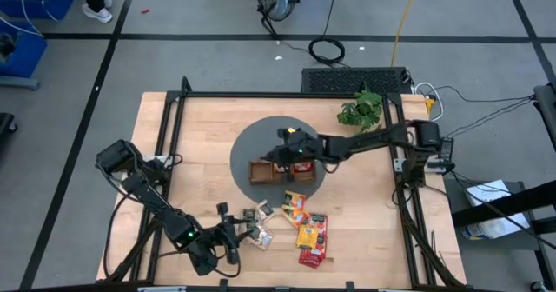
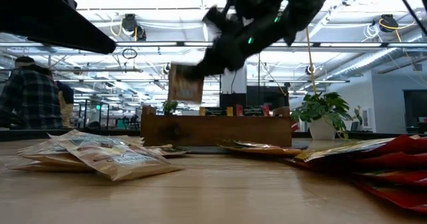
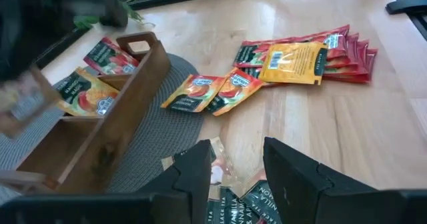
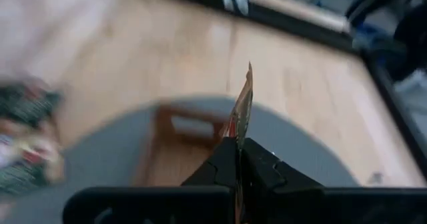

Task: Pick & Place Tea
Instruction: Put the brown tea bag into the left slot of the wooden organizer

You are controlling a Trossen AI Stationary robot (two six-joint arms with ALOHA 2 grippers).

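above the wooden tray (image 1: 274, 172) on the grey mat (image 1: 248, 149), the right gripper (image 4: 239, 144) pinches a tea sachet (image 4: 242, 107) edge-up between closed fingers, probably so it slips into a compartment. near the table's front edge, the left gripper (image 3: 237, 164) hovers with fingers apart over the pale sachets (image 1: 258, 233), likely lining up its own pick; orange and red sachets (image 1: 310, 231) lie just beside.

Red sachets (image 3: 347, 47), orange-yellow sachet (image 3: 293, 63) — brown tray (image 3: 107, 131)

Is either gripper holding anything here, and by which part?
The right gripper pinches one tea sachet by its upper part, jaws shut, above the wooden tray. The left gripper holds nothing, jaws open over loose sachets.
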